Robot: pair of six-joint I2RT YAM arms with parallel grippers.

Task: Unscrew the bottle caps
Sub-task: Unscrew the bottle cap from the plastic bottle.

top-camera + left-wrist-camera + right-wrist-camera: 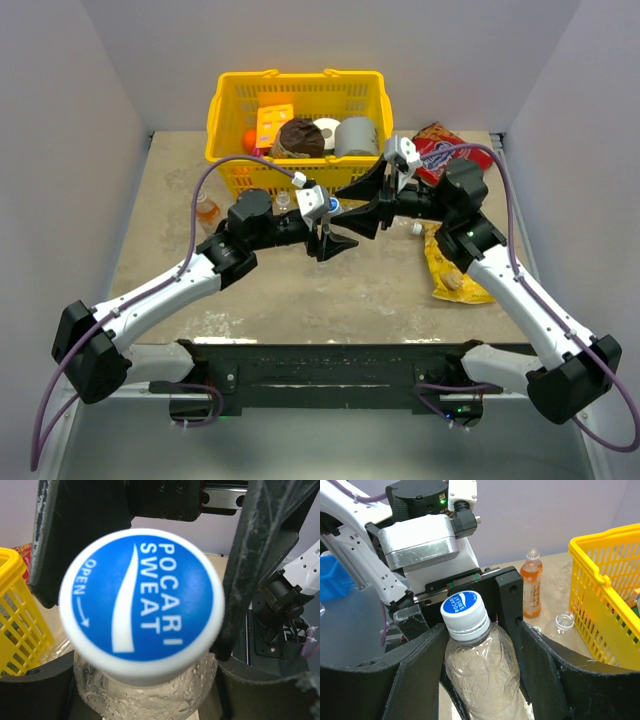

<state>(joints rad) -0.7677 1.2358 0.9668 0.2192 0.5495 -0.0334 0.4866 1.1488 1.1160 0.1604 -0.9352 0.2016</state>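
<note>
Crowding the bottle [480, 680]: left hand [335, 243], basket [230, 110]

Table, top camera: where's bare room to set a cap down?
Bare: the near middle of the table, between left gripper, right gripper and the front edge; also the far left corner beside the basket. Crowded: the middle, where both grippers meet on one bottle and its cap; the orange bottle before the basket; the snack bags on the right.
</note>
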